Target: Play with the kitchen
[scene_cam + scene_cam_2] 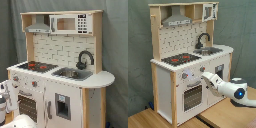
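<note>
The toy kitchen (60, 85) is white and light wood, with a black-and-red stovetop (37, 65), a sink (72, 74), a black faucet (84, 59) and a grey hood (37, 26). In the second exterior view its stovetop (180, 59) faces the camera, above the oven door (193, 96) with its window. My gripper (205, 76) is at the kitchen's front panel, just below the right knob (202, 69) and level with the oven door's handle (193, 85). The white arm (230, 90) reaches in from the second exterior view's right. In the first exterior view the arm (6, 100) shows at the lower left edge.
A microwave (70, 23) sits in the top shelf, its door (209, 11) shut. A small dispenser panel (63, 106) is on the right-hand door. The kitchen stands on a wooden table (158, 120) before a grey curtain (240, 30).
</note>
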